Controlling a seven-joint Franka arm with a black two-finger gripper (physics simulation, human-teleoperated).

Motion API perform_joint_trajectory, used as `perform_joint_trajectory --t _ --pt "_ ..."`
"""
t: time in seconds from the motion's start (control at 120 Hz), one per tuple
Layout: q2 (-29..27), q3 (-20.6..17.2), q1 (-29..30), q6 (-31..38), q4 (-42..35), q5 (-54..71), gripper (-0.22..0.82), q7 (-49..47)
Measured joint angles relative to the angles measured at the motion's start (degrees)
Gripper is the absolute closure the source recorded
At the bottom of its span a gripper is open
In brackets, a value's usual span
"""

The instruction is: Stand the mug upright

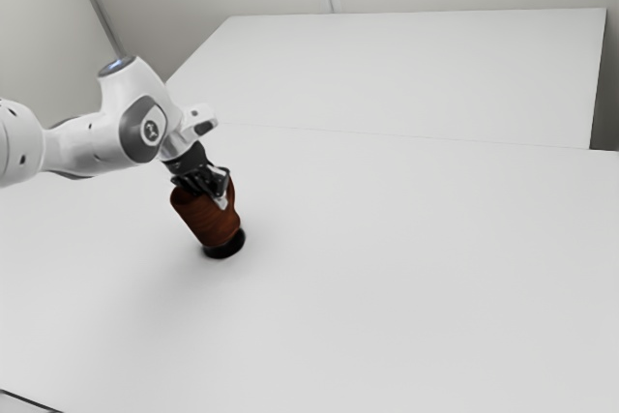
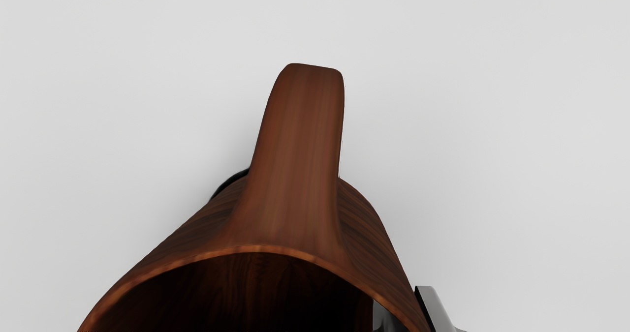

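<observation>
Done, apparently: pinching the leaning mug (image 1: 210, 220) by its wall (image 2: 371, 233) with the gripper (image 1: 219, 197), well inside the tabletop's (image 1: 406, 268) edges. Left: straightening it.

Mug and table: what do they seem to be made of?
The mug looks like wood with a satin finish, from its streaky grain and soft sheen, though a printed pattern is possible. The table, evenly pale without glare, may be matte laminate or paint.

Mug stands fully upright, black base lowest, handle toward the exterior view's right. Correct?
Not upright: the exterior view shows the mug tilted, mouth toward that view's left. Black base lowest and handle toward the view's right are as stated.
</observation>
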Motion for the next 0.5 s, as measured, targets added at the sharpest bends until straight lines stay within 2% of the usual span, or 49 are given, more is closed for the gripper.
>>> perform_joint_trajectory --t 0.183,0.467,0.5 --pt "0.4 0.0 -1.0 3.7 -1.4 0.4 0.76 -1.3" --pt "2.8 0.0 -1.4 5.8 -1.3 0.7 0.76 -3.0" --pt "2.9 0.0 -1.4 5.9 -1.3 0.6 0.69 -3.0"
